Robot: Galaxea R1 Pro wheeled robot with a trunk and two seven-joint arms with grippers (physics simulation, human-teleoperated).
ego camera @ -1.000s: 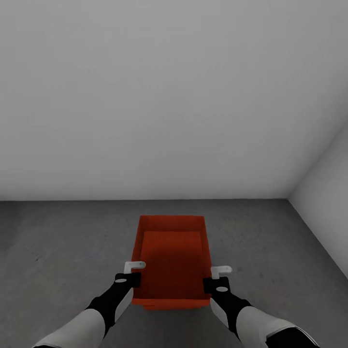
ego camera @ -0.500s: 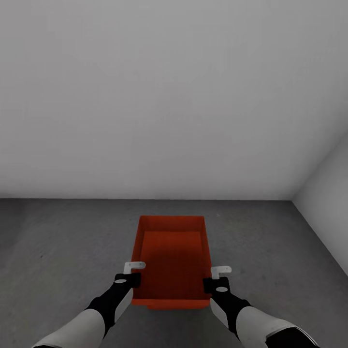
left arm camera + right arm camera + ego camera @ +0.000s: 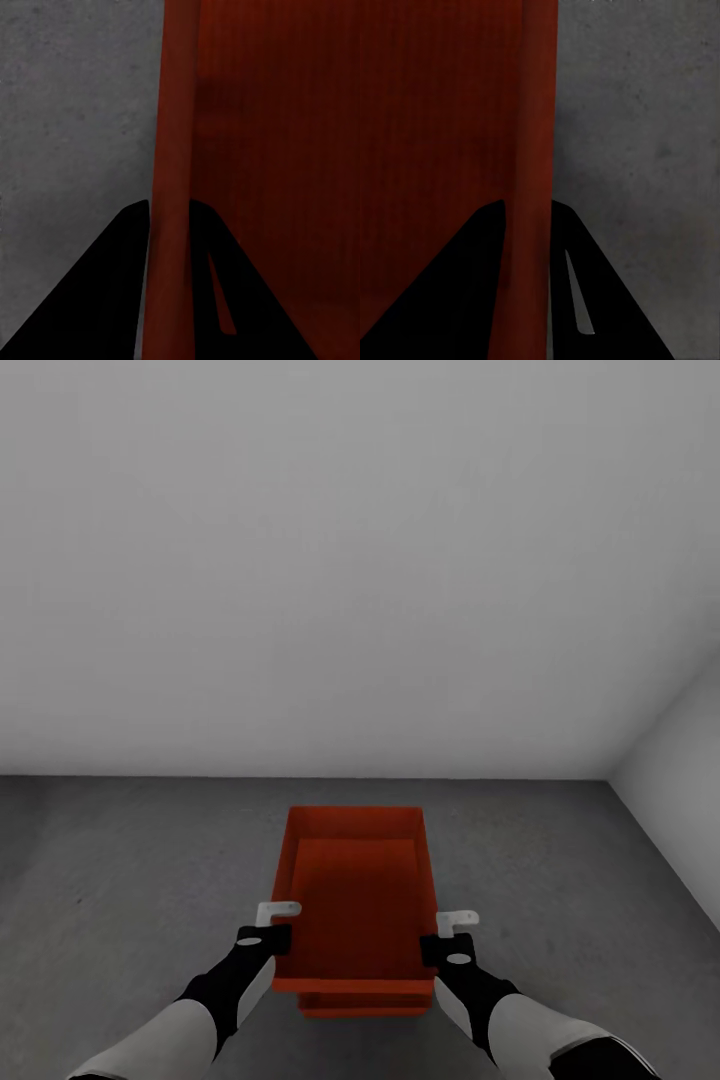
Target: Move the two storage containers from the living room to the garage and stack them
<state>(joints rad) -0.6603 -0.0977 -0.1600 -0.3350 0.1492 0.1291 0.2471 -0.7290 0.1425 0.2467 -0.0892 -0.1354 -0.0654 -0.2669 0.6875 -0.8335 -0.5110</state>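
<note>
I hold an orange-red open-topped storage container (image 3: pixel 355 895) in front of me over the dark grey concrete floor (image 3: pixel 130 880) of the garage. My left gripper (image 3: pixel 274 928) is shut on its left wall and my right gripper (image 3: pixel 447 935) is shut on its right wall. In the left wrist view the gripper (image 3: pixel 171 217) has a black finger on each side of the red wall (image 3: pixel 176 112). The right wrist view shows the other gripper (image 3: pixel 526 217) straddling its wall (image 3: pixel 536 112) the same way. Just under the held box's near edge, a strip of a second orange-red container (image 3: pixel 365 1005) shows.
A plain white-grey wall (image 3: pixel 330 560) stands straight ahead and meets the floor a little beyond the box. A second wall (image 3: pixel 680 800) closes the right side and forms a corner. Open concrete lies to the left (image 3: pixel 90 920) and right (image 3: pixel 560 880) of the box.
The view has shifted slightly: the wall's base sits lower and the corner further right. More of the second container now shows beneath the held box's near edge. Both grips are unchanged.
</note>
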